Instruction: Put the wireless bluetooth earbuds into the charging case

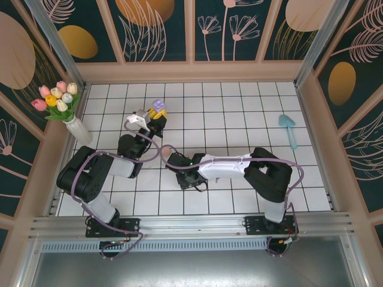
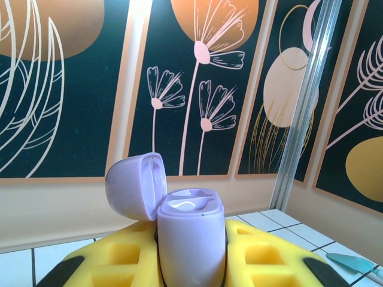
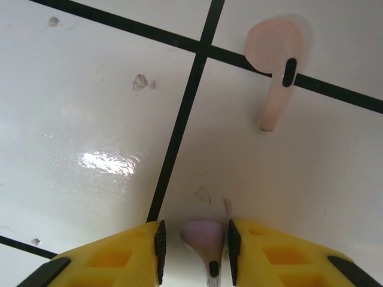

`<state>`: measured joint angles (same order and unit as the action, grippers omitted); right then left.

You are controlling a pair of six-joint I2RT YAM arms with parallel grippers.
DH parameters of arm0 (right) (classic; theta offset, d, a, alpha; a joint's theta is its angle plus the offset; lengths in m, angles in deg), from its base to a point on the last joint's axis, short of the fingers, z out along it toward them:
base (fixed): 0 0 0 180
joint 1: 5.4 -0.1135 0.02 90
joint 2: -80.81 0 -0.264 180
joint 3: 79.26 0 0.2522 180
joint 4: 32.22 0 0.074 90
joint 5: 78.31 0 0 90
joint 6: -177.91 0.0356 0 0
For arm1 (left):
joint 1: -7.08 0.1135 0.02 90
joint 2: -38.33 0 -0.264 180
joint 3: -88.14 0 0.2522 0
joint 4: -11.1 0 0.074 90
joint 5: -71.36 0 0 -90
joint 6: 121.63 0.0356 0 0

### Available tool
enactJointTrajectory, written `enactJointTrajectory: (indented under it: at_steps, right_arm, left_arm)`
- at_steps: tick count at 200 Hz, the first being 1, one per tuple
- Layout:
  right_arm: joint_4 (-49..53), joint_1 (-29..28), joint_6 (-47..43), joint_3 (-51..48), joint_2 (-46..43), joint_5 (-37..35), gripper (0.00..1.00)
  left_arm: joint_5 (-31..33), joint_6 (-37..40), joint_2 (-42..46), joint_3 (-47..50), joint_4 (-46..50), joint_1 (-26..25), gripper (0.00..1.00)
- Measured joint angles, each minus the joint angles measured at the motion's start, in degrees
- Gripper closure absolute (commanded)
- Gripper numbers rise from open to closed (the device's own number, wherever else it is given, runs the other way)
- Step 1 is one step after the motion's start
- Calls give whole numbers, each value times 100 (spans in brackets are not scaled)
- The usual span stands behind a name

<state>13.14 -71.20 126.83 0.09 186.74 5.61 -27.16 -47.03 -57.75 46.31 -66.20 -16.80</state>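
My left gripper [image 1: 157, 113] is raised above the tiled floor and shut on the lilac charging case [image 2: 191, 239]. The case stands upright between the yellow fingers [image 2: 114, 260], its lid [image 2: 134, 185] swung open to the left and both sockets bare. My right gripper [image 3: 196, 239] is down at the floor, left of centre in the top view [image 1: 170, 159]. Its jaws stand either side of a purple earbud [image 3: 203, 234] lying on the tile, with a small gap showing on the left side. A pale pink earbud [image 3: 275, 60] lies further ahead across a grout line.
A white vase of tulips [image 1: 67, 110] stands at the left wall. A teal scoop [image 1: 288, 129] lies at the far right of the floor. Patterned walls close in the back and both sides.
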Motion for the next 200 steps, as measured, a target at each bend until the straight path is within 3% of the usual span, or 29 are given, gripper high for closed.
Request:
enactJointTrajectory:
  at_steps: [105, 200]
  right_arm:
    - [2, -26, 37, -63, -35, -133, 81]
    - [-50, -7, 254, -647, -737, -275, 83]
  left_arm:
    - [-55, -59, -11, -2, -2, 0, 100]
    - [-299, -85, -44, -2, -4, 0, 100]
